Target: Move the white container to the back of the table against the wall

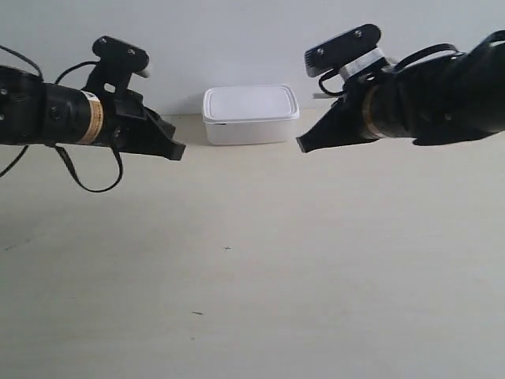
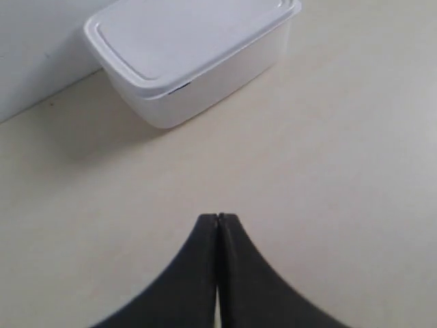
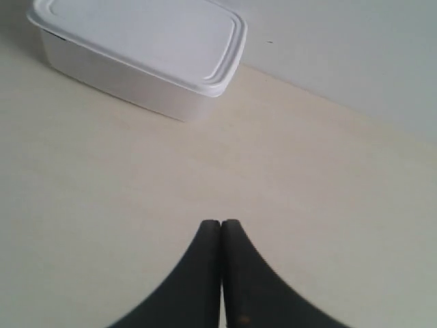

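The white container with its lid on sits on the cream table at the back, against the grey-white wall. It also shows in the left wrist view and the right wrist view. My left gripper is shut and empty; it belongs to the arm at the exterior view's left, short of the container's one end. My right gripper is shut and empty too, on the arm at the exterior view's right, short of the other end. Neither touches the box.
A few tiny dark specks dot the tabletop in front of the arms. A loose black cable hangs under the arm at the exterior view's left. The wall meets the table right behind the container.
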Tool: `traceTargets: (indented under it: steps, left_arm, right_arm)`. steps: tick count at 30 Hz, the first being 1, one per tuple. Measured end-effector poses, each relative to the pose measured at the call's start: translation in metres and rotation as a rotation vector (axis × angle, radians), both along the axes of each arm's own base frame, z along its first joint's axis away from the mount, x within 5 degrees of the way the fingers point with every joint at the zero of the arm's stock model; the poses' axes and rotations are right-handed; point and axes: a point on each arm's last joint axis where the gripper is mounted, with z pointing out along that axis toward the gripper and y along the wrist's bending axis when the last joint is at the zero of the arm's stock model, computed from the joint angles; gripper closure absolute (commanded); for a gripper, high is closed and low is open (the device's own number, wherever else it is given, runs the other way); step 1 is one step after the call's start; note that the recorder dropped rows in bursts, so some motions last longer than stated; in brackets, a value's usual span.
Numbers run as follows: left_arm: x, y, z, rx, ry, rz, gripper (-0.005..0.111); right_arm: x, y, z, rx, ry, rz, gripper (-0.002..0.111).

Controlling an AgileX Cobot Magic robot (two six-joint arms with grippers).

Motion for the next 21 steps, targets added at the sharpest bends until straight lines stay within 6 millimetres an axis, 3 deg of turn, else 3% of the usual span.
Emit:
traceTargets:
  steps: [6,10,16,21]
  left_arm:
    - [-0.058,0.001,0.029,-0.057,-0.019,0.018,0.107]
    - [-0.094,0.008,0.038,-0.152,0.002,0.082,0.107]
    - [-0.145,0.022,0.038,-0.251,0.035,0.153,0.107]
    - [-0.205,0.037,0.025,-0.358,0.073,0.224,0.107]
  right_arm:
    - [-0.052,-0.016,0.031,0.147,-0.019,0.027,0.108]
    - [-0.088,-0.027,0.047,0.246,-0.037,0.058,0.108]
    - [-0.138,-0.045,0.066,0.375,-0.09,0.088,0.108]
    - [-0.197,-0.056,0.078,0.55,-0.138,0.241,0.108]
